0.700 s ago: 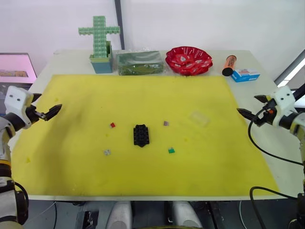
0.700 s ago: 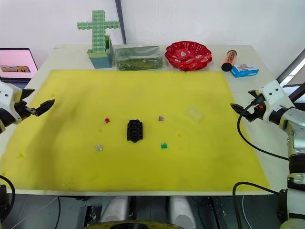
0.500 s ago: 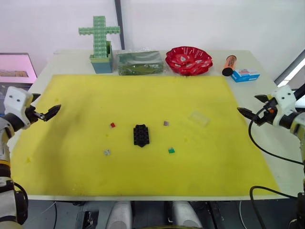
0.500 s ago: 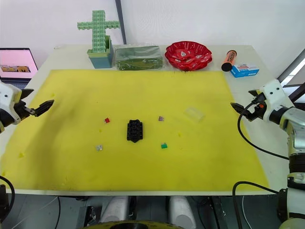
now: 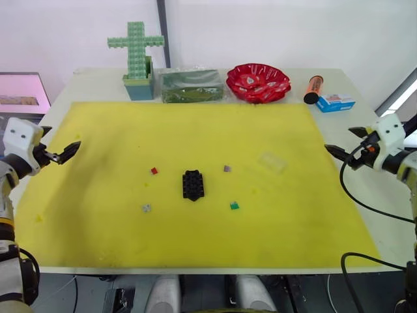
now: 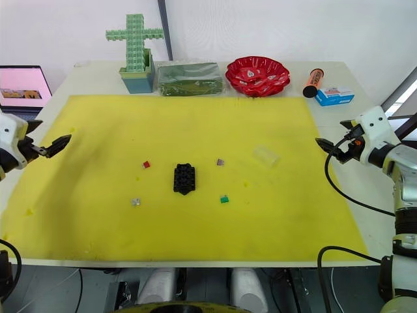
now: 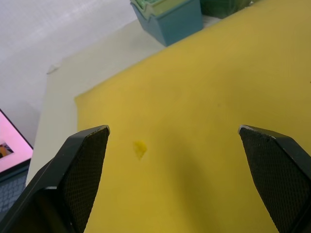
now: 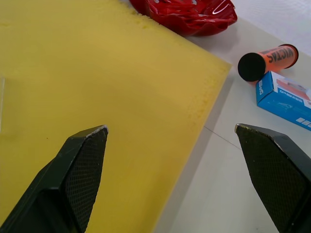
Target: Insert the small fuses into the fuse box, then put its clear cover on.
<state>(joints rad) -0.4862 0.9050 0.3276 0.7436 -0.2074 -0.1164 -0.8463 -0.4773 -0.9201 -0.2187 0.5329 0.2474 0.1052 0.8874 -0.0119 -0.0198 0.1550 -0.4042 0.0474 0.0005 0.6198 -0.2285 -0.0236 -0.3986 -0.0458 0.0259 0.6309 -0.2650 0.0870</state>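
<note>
Both arms are holding still, away from the fuse box [image 5: 193, 184]; nothing is grasped, so insertion hasn't begun. The left gripper [image 5: 60, 154] and right gripper [image 5: 340, 149] hold their jaws wide apart, empty. Around the ridged black box lie four tiny blocky fuses [image 5: 154, 171], with the clear cover [image 5: 272, 162] (glassy, nearly invisible) to its right on the spongy yellow mat [image 5: 117, 228].
</note>
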